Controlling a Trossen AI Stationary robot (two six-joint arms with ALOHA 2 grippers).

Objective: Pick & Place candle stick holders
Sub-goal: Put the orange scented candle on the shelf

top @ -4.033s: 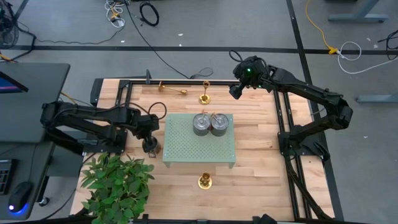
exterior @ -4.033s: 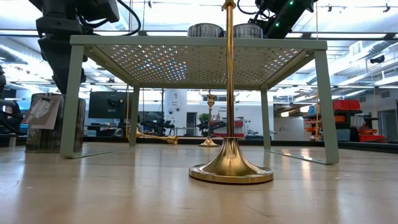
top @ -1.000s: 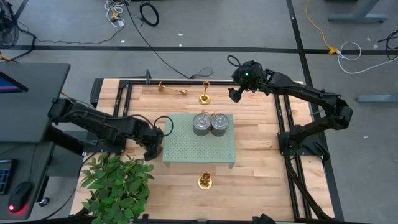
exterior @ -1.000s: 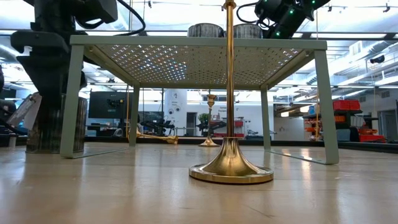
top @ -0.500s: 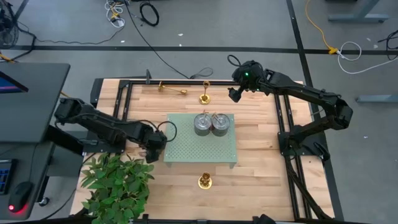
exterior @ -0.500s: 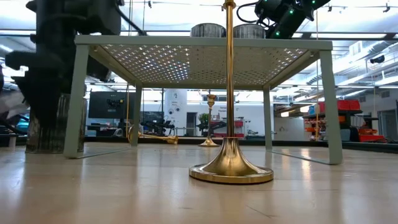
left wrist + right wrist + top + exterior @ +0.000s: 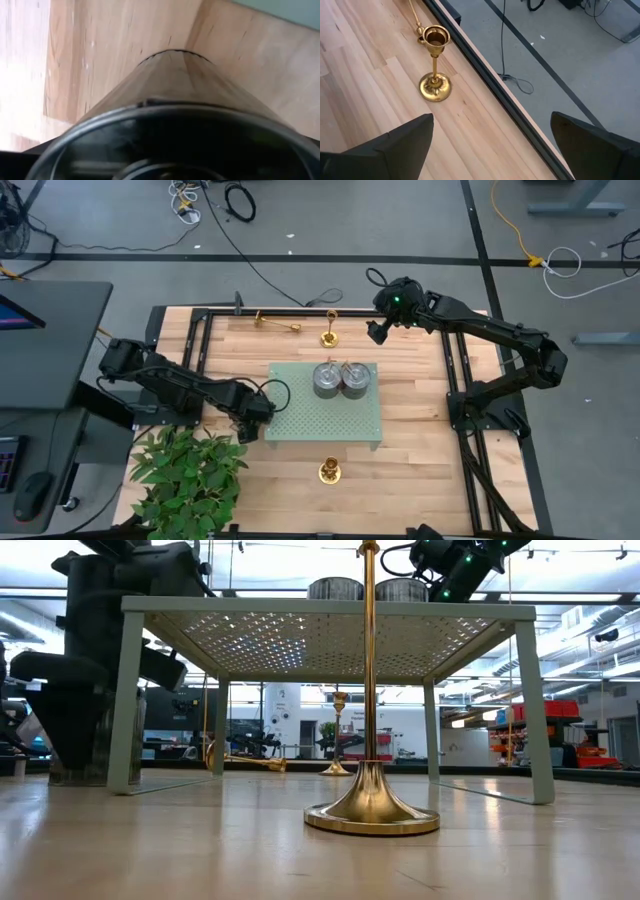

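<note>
Because these are polished brass pieces with a wide flared foot and a thin stem, you should expect them to be stiff, fairly heavy for their size, slippery, and easy to tip; take hold on the stem just under the cup, squarely, not on the rounded base.

Your right pincer (image 7: 377,330) hangs above the far side of the desk (image 7: 420,430) with its fingers (image 7: 395,145) spread wide and nothing between them. The upright candle stick holder (image 7: 435,65) stands on the wood near the far rail, ahead of and below that pincer, apart from it. Just beside it a second candle stick holder (image 7: 277,322) lies on its side along the rail. A third (image 7: 371,690) stands upright at the near edge, in front of the green perforated stand (image 7: 322,405), which carries two metal tins (image 7: 338,378).

Your left pincer (image 7: 250,412) sits low at the stand's left edge, well apart from all three holders; a dark cylinder (image 7: 175,90) fills its wrist view. Its jaws stand wide, and whether they hold the cylinder you cannot tell. A potted plant (image 7: 190,475) crowds the near left corner.
</note>
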